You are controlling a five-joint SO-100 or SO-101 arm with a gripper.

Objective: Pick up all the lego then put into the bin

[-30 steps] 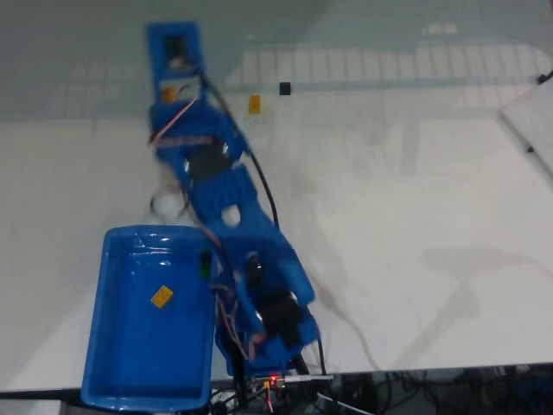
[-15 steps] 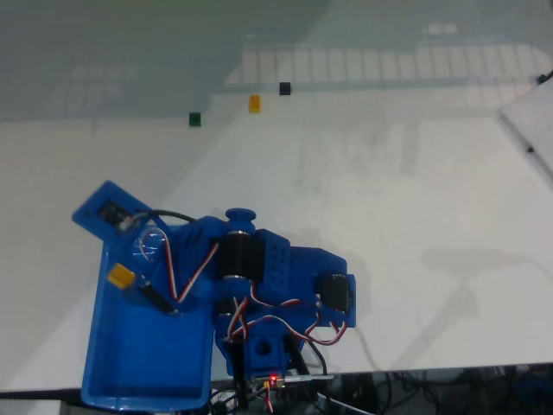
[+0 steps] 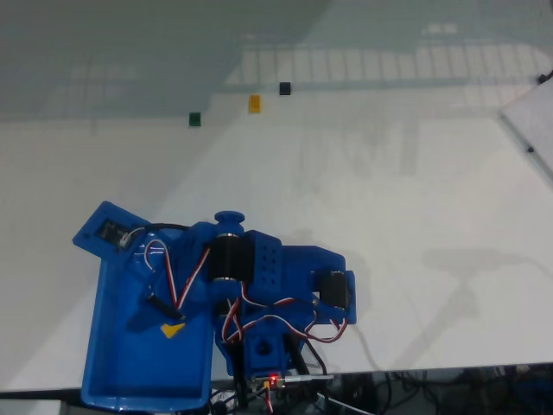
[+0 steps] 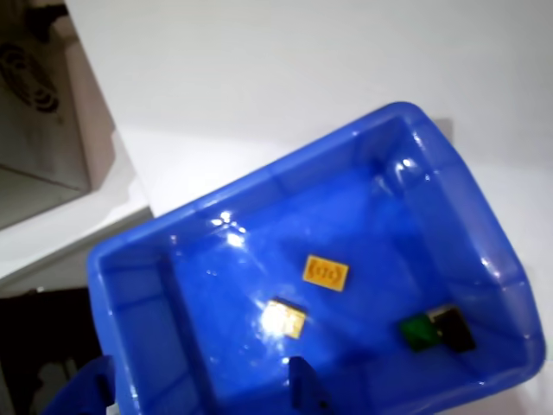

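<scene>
Wrist view looks down into the blue bin [image 4: 467,233], where two yellow bricks [image 4: 326,273] lie on its floor with a green and dark shape near one corner. Over it hangs the gripper [image 3: 160,316]; I cannot tell how wide its jaws stand. Three bricks [image 3: 254,103] sit far across the table [image 3: 406,199].

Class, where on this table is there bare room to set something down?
Free: white table right of the blue robot arm, below the tiny green brick, yellow brick and black brick. Crowded: the glossy blue plastic bin under the arm.
</scene>
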